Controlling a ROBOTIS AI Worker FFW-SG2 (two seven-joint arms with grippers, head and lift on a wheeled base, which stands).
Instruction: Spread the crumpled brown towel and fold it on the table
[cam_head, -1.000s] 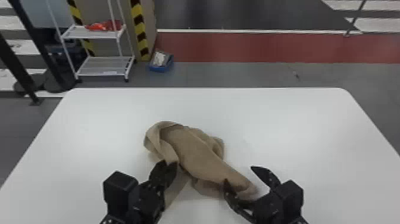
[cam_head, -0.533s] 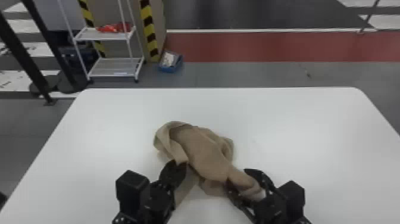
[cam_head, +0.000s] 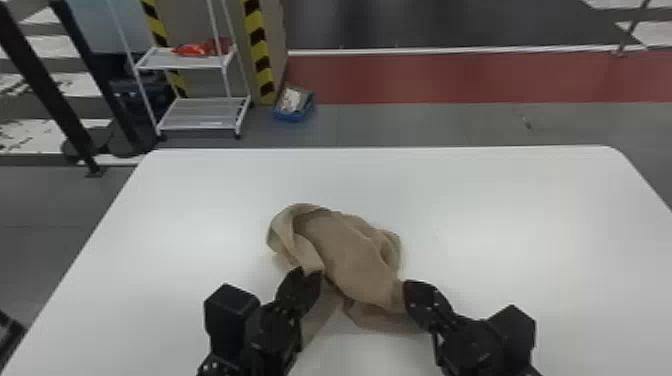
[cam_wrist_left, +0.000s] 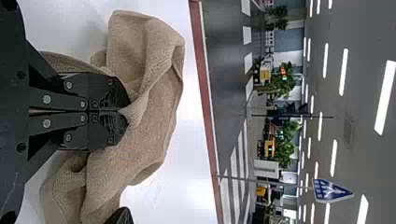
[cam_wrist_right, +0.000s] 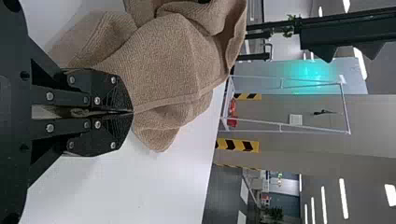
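A white worktop (cam_head: 500, 210) lies before you, the crumpled brown towel (cam_head: 350, 250) heaped on its nearer part. Expect light, soft, floppy cloth; grip by hems or corners. Your left hand (cam_wrist_left: 127, 112) and right hand (cam_wrist_right: 132, 112) each pinch towel.

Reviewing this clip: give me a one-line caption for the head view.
Left gripper and right gripper each pinch a crumpled brown towel on a white table.
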